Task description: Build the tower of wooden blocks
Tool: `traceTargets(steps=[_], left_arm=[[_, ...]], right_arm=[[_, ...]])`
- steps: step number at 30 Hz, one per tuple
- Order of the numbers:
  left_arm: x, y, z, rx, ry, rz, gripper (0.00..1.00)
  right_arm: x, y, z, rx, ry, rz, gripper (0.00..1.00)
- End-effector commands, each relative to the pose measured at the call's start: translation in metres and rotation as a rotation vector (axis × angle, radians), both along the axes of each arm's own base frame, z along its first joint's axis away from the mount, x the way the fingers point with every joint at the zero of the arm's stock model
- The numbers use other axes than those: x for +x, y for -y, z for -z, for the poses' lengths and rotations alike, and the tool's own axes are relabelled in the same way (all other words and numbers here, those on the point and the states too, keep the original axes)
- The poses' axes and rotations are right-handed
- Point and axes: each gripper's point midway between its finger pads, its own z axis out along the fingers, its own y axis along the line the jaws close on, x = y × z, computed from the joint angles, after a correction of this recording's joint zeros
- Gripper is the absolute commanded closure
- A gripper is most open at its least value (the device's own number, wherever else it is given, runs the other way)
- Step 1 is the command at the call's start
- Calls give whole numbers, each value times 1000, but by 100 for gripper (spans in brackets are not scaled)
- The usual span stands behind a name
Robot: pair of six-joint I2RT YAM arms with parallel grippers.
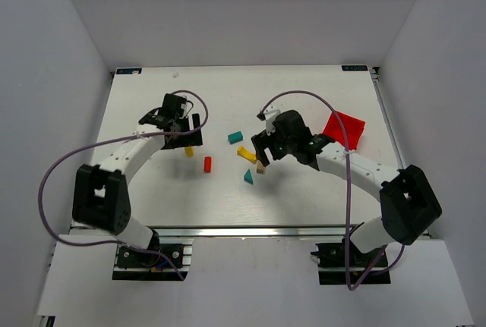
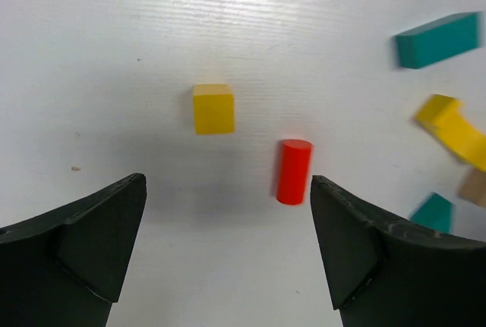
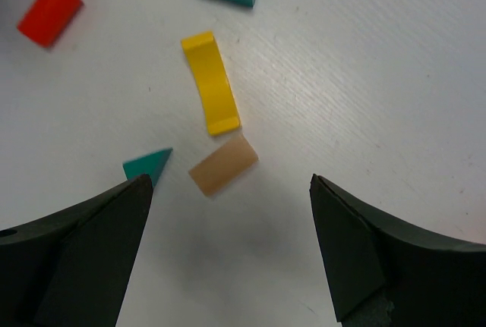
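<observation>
Left wrist shows yellow cube; overhead, seemingly half-hidden.

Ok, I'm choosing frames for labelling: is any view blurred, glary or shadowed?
Top external: even light, no glare, blocks tiny. Left wrist: yellow cube sharp, right-edge blocks soft, faint shadow by the hand. Right wrist: crisp mid-frame, red block slightly soft.
</observation>
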Motion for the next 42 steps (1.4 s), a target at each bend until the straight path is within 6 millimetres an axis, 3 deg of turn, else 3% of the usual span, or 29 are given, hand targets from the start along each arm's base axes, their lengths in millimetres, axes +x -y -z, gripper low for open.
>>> traceTargets(steps=[1,2,3,5,7,10,12,14,19,21,22,26,34,42], left_arm=[[-2,12,-71,-125,164,-19,2],[-4,13,-79,-142,182,-28,2],[-9,12,-94,-173,217,-56,2],[-16,7,-103,-180,237,-88,2],[-27,3,-112,-198,256,-125,2],[-41,-5,-114,-199,260,-161,2],[-50,-14,-114,-180,255,-204,2],[-53,-19,-116,-165,264,-219,2],[-61,-26,-119,-143,276,-210,2],[-63,-28,-121,-139,280,-205,2],[-64,-29,-122,-138,284,-206,2],[-67,-30,-126,-129,311,-176,2],[-72,-30,-122,-131,318,-147,2],[-73,-23,-127,-165,345,-104,2]], right_arm=[[29,-25,-32,138,9,124,11],[39,-23,-21,115,-19,203,11],[47,-24,-33,137,-69,309,11],[58,-23,-21,100,-109,441,11],[62,-37,-23,169,-157,516,11],[68,-50,-25,254,-188,618,11],[72,-60,-14,260,-221,677,11],[75,-67,-12,263,-234,713,11],[79,-113,-3,320,-293,718,11],[77,-123,4,307,-313,721,11],[76,-127,17,284,-333,730,11],[78,-141,26,297,-357,740,11],[85,-143,55,237,-367,815,11],[104,-128,73,184,-308,960,10]])
